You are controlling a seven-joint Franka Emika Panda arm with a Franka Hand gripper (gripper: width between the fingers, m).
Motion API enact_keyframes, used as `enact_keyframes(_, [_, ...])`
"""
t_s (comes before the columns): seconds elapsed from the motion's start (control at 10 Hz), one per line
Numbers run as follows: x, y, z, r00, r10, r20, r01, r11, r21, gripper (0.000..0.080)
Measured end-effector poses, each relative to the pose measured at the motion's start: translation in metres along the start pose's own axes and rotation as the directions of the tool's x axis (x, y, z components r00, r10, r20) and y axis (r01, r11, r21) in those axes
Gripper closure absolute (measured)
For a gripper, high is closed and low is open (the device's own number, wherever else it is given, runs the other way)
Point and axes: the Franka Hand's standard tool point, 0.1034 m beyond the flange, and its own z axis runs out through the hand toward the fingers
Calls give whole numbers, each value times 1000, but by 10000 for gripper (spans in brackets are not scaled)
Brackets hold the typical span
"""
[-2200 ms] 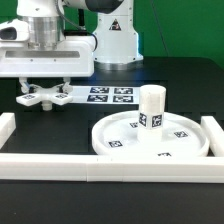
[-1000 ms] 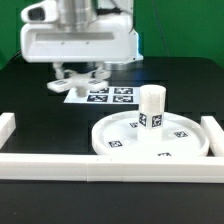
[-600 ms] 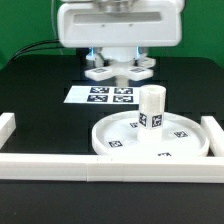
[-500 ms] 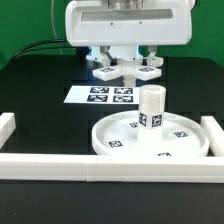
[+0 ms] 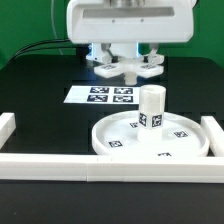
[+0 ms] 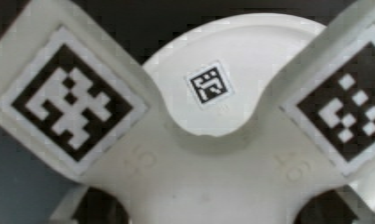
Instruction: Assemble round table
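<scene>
My gripper (image 5: 126,60) is shut on the small cross-shaped foot piece (image 5: 128,69) and holds it in the air, behind and above the short cylindrical leg (image 5: 151,107). The leg stands upright on the large round disc (image 5: 120,142), which lies at the exterior view's front right. In the wrist view the foot piece (image 6: 202,170) fills the frame, with two marker-bearing arms spread out. A rounded white part with a marker (image 6: 228,60) shows between them; I cannot tell whether it is the leg or the disc.
The marker board (image 5: 103,96) lies on the black table below the gripper. White border rails run along the front (image 5: 100,166), the left (image 5: 8,128) and the right (image 5: 214,132). The robot base stands at the back.
The gripper has carried the foot piece from the exterior view's left to above the marker board, behind the leg. In the last half second it rose slightly.
</scene>
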Motion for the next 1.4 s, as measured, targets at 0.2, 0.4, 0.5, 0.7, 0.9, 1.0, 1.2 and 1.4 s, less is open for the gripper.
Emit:
enact_keyframes(0.2, [22,-21,-9,997,-68,-25,68,998,6,354])
enact_keyframes(0.4, [21,-19,-6,998,-62,-22,63,998,7,354])
enact_keyframes(0.5, [21,-19,-6,998,-63,-22,63,998,6,354])
enact_keyframes(0.7, [27,-23,1,993,-120,-22,120,993,-15,354])
enact_keyframes(0.9, [41,-21,1,984,-177,-32,177,984,-21,354])
enact_keyframes(1.0, [43,-21,2,983,-180,-33,179,983,-23,354])
enact_keyframes(1.2, [39,-22,6,983,-180,-27,180,983,-23,354])
enact_keyframes(1.4, [39,-23,8,983,-182,-34,181,983,-25,354])
